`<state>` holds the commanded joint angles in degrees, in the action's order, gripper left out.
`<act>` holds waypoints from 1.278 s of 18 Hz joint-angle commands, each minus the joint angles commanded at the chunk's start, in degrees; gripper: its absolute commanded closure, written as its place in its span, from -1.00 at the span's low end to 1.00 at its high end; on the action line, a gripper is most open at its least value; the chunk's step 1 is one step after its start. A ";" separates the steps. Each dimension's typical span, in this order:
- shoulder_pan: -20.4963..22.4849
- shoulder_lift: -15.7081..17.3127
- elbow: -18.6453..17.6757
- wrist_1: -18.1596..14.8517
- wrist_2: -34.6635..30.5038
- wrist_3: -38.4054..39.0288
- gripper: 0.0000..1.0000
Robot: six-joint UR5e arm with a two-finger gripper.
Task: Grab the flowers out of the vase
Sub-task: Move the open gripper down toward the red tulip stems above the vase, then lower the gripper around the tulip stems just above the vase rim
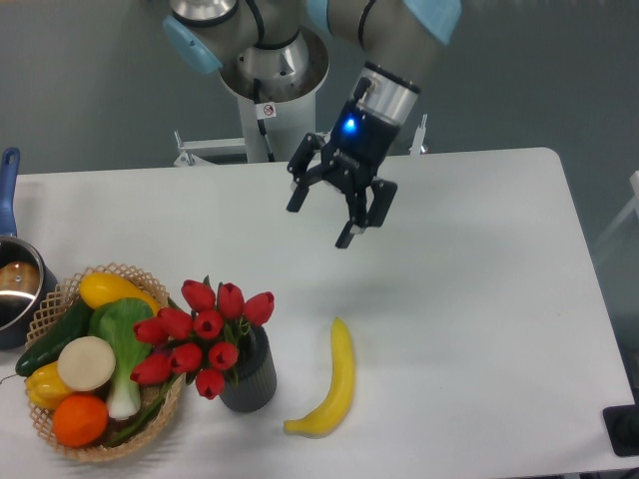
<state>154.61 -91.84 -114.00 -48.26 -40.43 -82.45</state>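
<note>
The flowers (205,336), a bunch of red tulip buds with green leaves, stand in the vase (250,377), a short dark grey ribbed cylinder at the front left of the table. The buds lean left over the edge of a wicker basket. My gripper (319,223) hangs in the air above the table's middle, up and to the right of the flowers and well apart from them. Its two black fingers are spread and hold nothing.
A yellow banana (332,394) lies just right of the vase. A wicker basket (60,299) with bok choy, a cucumber, an orange and other produce stands at the front left. A blue-handled pot (14,282) is at the left edge. The robot base (272,80) stands behind the table.
</note>
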 joint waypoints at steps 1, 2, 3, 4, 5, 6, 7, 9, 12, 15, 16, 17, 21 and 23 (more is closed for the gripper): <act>-0.44 -0.61 0.35 0.27 0.09 0.18 -1.00; -0.62 -0.97 0.79 0.27 0.09 0.35 -1.00; -0.97 -1.32 1.23 0.36 0.09 0.97 -1.00; -1.41 -1.76 1.67 0.53 0.09 1.67 -1.00; -2.02 -2.20 2.11 0.54 0.00 2.37 -1.00; -2.55 -2.64 2.55 0.62 -0.26 3.07 -1.00; -2.99 -2.90 2.90 0.62 -0.44 3.69 -1.00; -4.13 -3.95 3.60 0.62 -0.35 5.18 -1.00; -6.59 -5.80 5.09 0.71 0.26 10.53 -1.00; -8.26 -9.49 7.56 2.72 2.80 16.25 -1.00; -8.35 -10.19 7.65 3.95 3.16 16.79 -1.00; -8.53 -10.98 7.82 4.83 3.34 17.14 -1.00; -9.76 -12.92 8.61 5.11 4.74 17.23 -1.00; -9.76 -13.97 9.40 5.11 5.80 17.23 -1.00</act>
<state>144.84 -105.81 -104.59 -43.15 -34.63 -65.21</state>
